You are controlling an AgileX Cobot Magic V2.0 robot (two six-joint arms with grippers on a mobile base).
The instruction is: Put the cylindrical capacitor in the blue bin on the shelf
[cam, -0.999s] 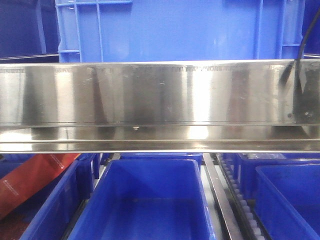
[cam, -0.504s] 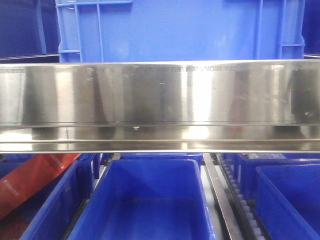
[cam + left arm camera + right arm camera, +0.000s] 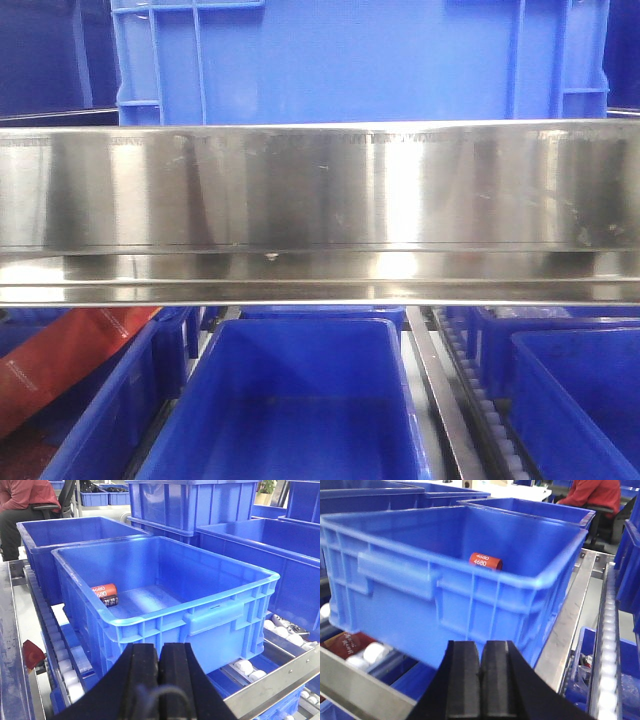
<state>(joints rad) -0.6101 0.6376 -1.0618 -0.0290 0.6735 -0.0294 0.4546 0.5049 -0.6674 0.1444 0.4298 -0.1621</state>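
Note:
The orange-brown cylindrical capacitor (image 3: 103, 591), marked "4680", lies on its side on the floor of the blue bin (image 3: 225, 610), against one wall. It also shows in the right wrist view (image 3: 485, 561) inside the same bin (image 3: 420, 580). The bin stands on the shelf's roller tracks behind the steel front rail (image 3: 320, 190). My left gripper (image 3: 159, 652) is shut and empty, outside the bin's front wall. My right gripper (image 3: 481, 652) is shut and empty, outside the bin's near wall. Neither gripper shows in the front view.
More blue bins (image 3: 75, 535) stand beside and behind. Lower-tier blue bins (image 3: 300, 400) sit under the rail, one holding a red packet (image 3: 60, 360). White rollers (image 3: 65, 667) flank the bin. A person in red (image 3: 595, 492) sits behind.
A black cable and arm part at the right edge of the front view, with its reflection in the rail, has left the view. The bins have not moved.

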